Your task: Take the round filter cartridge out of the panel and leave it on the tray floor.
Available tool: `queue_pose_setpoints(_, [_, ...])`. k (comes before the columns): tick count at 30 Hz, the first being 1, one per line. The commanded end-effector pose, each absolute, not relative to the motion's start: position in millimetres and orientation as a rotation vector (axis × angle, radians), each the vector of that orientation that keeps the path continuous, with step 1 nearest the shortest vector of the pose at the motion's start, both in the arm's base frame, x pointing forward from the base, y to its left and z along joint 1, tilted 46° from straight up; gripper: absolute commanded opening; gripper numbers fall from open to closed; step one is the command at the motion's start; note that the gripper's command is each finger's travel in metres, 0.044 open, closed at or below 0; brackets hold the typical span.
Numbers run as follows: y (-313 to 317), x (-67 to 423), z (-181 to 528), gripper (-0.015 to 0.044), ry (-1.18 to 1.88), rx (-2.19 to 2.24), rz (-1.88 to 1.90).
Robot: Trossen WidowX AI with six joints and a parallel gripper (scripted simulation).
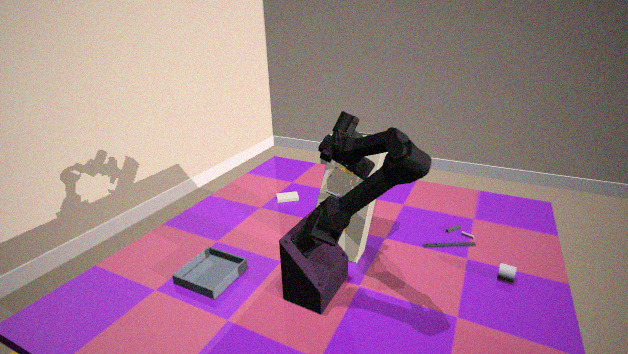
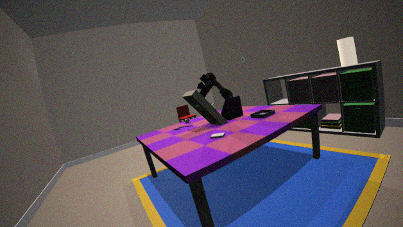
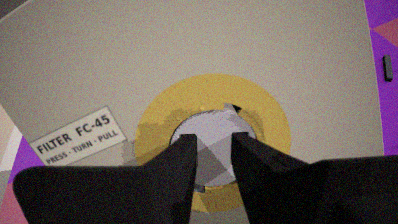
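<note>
The tool (image 3: 213,142) is clamped on the filter cartridge (image 3: 212,150), seated in the service panel (image 3: 200,50).

On the checkered counter (image 1: 520,310) lie a white block (image 1: 287,197), a white roll (image 1: 507,271) and a dark rod (image 1: 449,244) — two short pins (image 1: 460,231) just beside it. A shelf unit (image 2: 379,96) stands behind — white cylinder (image 2: 346,51) on top.

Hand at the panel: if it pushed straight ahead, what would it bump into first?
The hand already grips the grey filter cartridge in its yellow ring, so pushing on would likely just press that cartridge deeper into the service panel.
</note>
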State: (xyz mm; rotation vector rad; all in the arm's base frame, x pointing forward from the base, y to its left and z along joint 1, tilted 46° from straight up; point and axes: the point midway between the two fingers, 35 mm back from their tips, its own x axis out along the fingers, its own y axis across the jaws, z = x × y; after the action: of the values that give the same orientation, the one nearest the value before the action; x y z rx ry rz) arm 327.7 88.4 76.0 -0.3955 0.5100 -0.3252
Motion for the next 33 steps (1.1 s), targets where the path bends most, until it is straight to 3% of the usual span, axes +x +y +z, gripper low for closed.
queue_pose_setpoints(1, [86.1,329.5,71.4,0.0,0.546,-0.522,-0.291])
queue_pose_setpoints(33, [85.7,330.4,71.0,0.0,0.683,-1.598,0.046])
